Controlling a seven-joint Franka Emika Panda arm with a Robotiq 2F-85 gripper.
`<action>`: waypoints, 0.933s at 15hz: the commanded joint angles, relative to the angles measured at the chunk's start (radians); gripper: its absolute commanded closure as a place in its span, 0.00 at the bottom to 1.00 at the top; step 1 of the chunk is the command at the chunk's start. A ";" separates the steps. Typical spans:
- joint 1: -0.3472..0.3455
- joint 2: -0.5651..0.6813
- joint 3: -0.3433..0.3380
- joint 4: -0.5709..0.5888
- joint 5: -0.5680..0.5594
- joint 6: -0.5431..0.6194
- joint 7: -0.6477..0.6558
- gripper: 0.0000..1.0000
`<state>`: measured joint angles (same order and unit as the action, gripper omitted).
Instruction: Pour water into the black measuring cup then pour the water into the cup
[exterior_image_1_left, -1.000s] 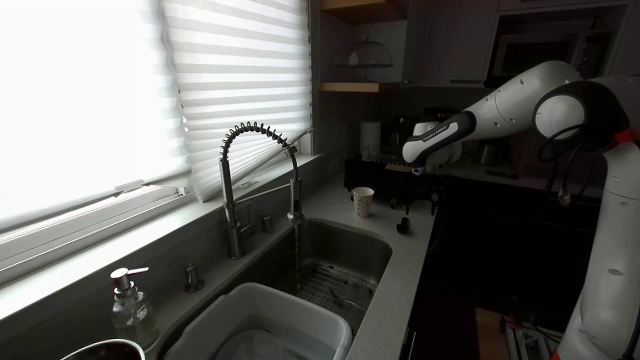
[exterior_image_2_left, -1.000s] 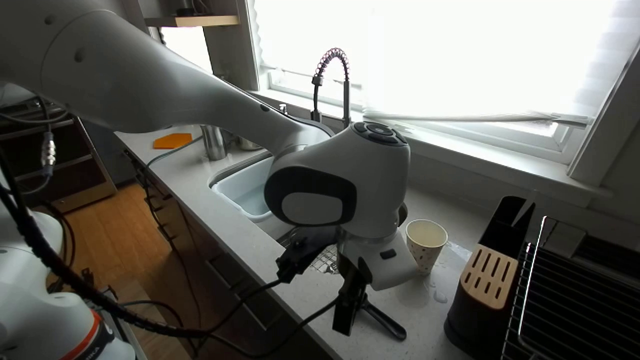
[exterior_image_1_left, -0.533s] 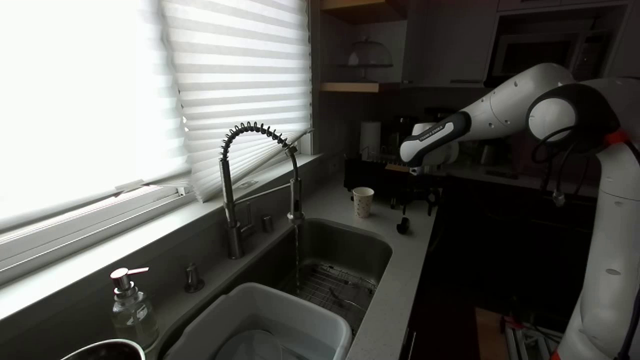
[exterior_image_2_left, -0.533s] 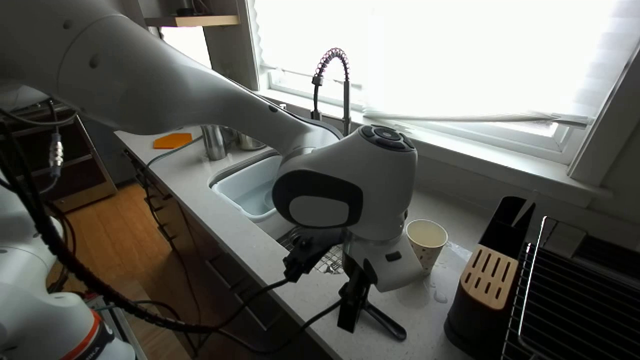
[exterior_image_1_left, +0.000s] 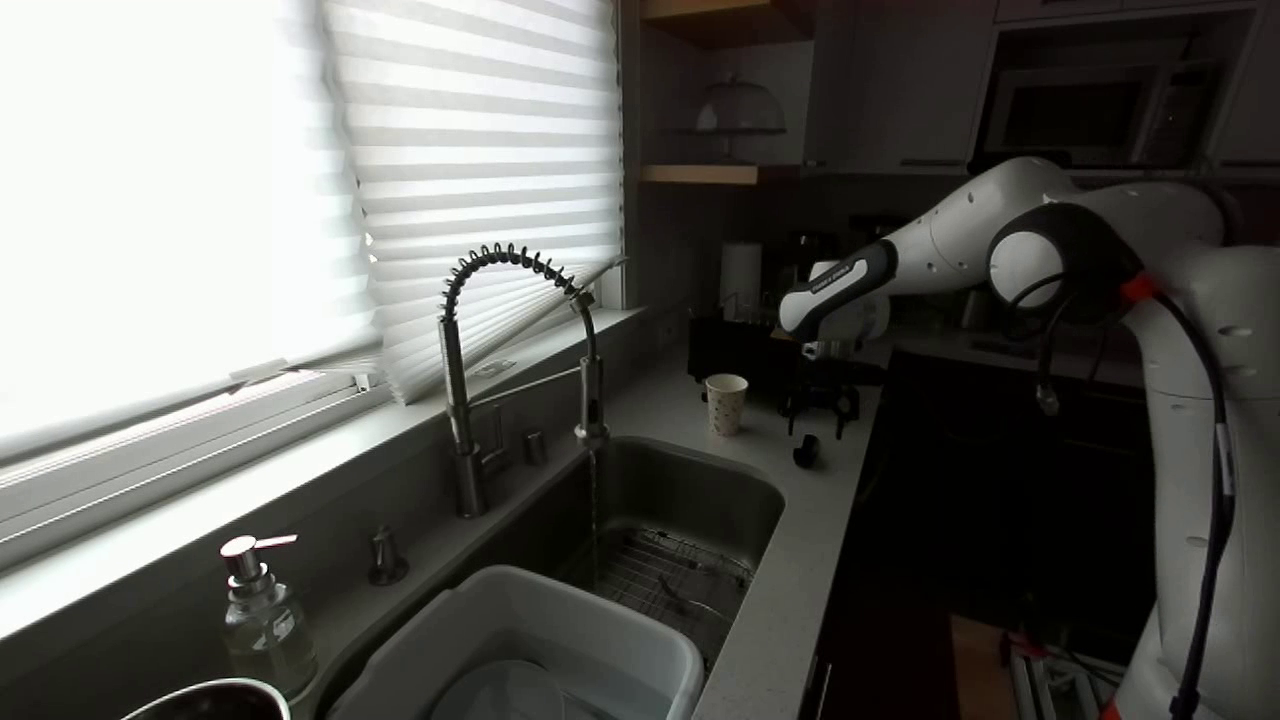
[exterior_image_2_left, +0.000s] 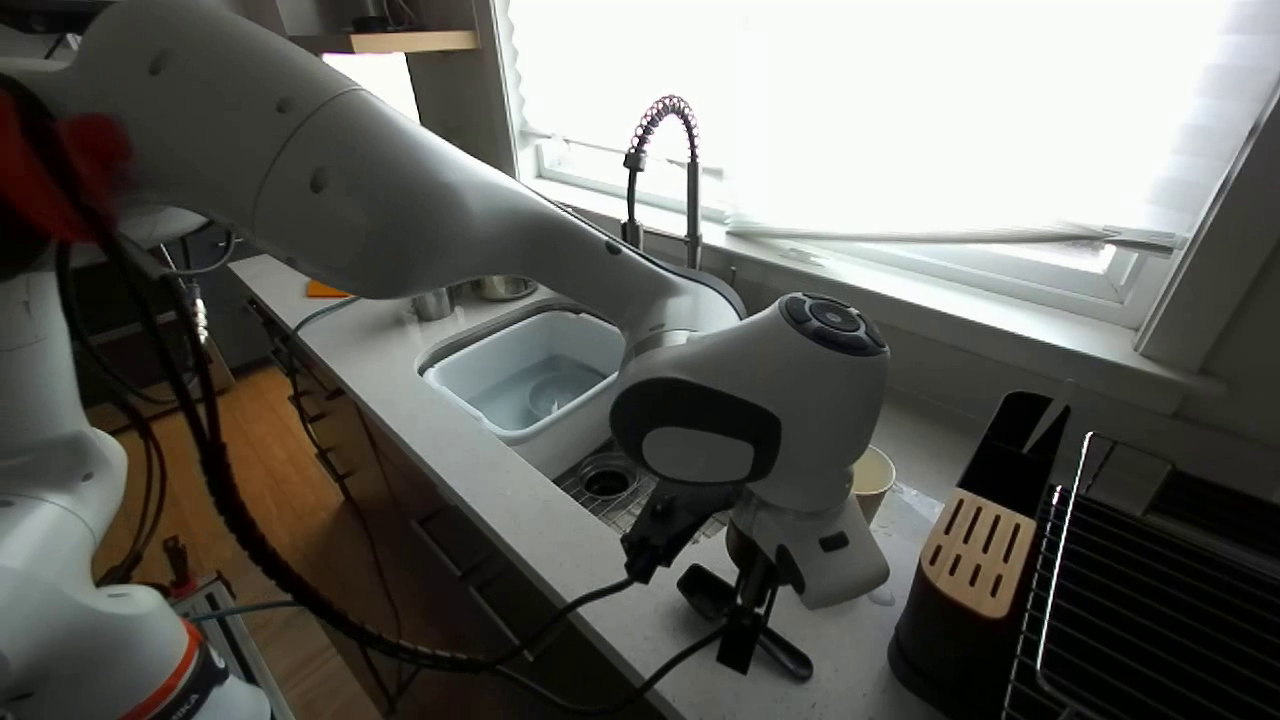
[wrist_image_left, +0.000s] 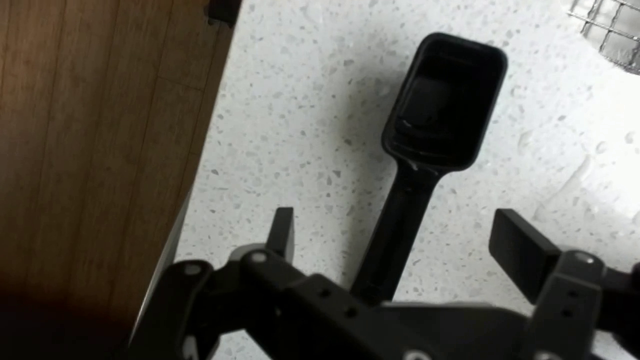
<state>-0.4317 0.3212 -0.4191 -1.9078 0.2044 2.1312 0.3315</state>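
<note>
black 2-finger gripper (wrist_image_left: 394, 220) spread wide, empty, above black rect. plastic-looking measuring cup (wrist_image_left: 421, 174); handle (wrist_image_left: 396, 235) aslant under gap.

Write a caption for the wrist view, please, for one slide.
Wrist view: open jaws frame the handle of the black measuring cup, which lies on the speckled countertop.

The black measuring cup (wrist_image_left: 417, 175) looks like smooth plastic with a low gloss, the countertop (wrist_image_left: 280, 165) like smooth, speckled stone. Floorboards (wrist_image_left: 90, 140) are dull, grained wood. The paper cup (exterior_image_1_left: 726, 404) is matt, with a speckled print. Sink (exterior_image_1_left: 645, 480) and spring-neck tap (exterior_image_1_left: 455, 380) show satin metal; the dish tub (exterior_image_1_left: 590, 620) is matt plastic. The soap pump bottle (exterior_image_1_left: 268, 640) is clear, glass or plastic uncertain, its pump (exterior_image_1_left: 247, 567) metallic. Pale wood tops the black utensil holder (exterior_image_2_left: 945, 640); the blind (exterior_image_1_left: 480, 120) is pleated
</note>
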 joint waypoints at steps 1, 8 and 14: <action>-0.024 0.064 0.016 0.069 0.036 -0.040 -0.011 0.00; -0.033 0.108 0.023 0.117 0.042 -0.075 -0.008 0.38; -0.041 0.127 0.025 0.142 0.047 -0.094 -0.007 0.85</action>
<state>-0.4468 0.4232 -0.4098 -1.8004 0.2223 2.0725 0.3317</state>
